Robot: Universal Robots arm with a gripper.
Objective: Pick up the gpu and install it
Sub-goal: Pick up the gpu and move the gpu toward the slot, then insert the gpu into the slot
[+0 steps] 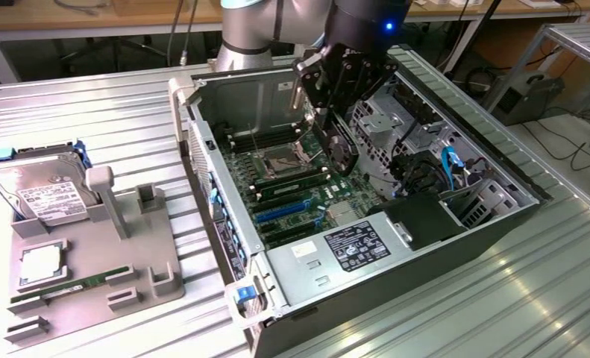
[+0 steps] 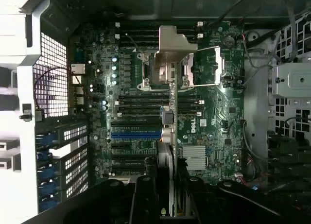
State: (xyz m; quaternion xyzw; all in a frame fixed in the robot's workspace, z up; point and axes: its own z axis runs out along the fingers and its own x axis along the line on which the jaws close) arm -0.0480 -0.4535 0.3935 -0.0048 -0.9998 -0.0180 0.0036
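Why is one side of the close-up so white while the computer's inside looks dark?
Wrist view: the case's rear wall is blown out white by bright light, the motherboard stays dim, with glare by the CPU socket. Exterior view: evenly lit, reflections streak the ribbed table.

The exterior view looks down at a slant from high and some way off, over the ribbed worktop (image 1: 95, 112) onto the open computer case (image 1: 203, 142). The wrist view sits above the hand (image 2: 167, 199) and faces straight down into the case, close. Both share the motherboard (image 1: 289, 186) (image 2: 214, 117) and its blue slots (image 1: 280, 212) (image 2: 136, 134).
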